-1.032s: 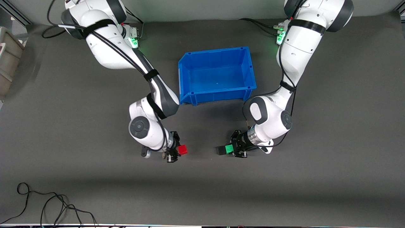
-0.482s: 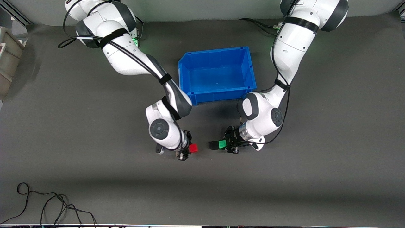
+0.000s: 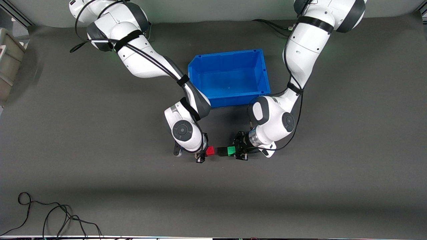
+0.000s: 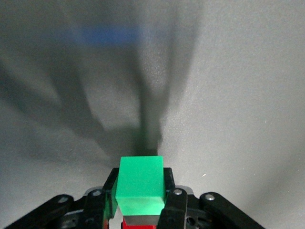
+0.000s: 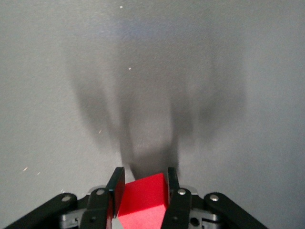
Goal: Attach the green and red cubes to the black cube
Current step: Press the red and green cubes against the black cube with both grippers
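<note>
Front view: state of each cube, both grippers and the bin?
Small red cube: held in the air, meeting the black cube.
Small green cube: held in the air, joined to the black cube.
Small matte black cube: between the red and green cubes.
Right gripper: fingers shut on the red cube.
Left gripper: fingers shut on the green cube.
Blue plastic bin: upright, empty.

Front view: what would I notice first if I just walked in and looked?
Probably the big blue plastic bin, bright on the grey table between the two white arms. Nearer the front camera, the right gripper holds a small red cube and the left gripper holds a small green cube. A small black cube sits between them, all three in one row, touching or nearly so.
</note>
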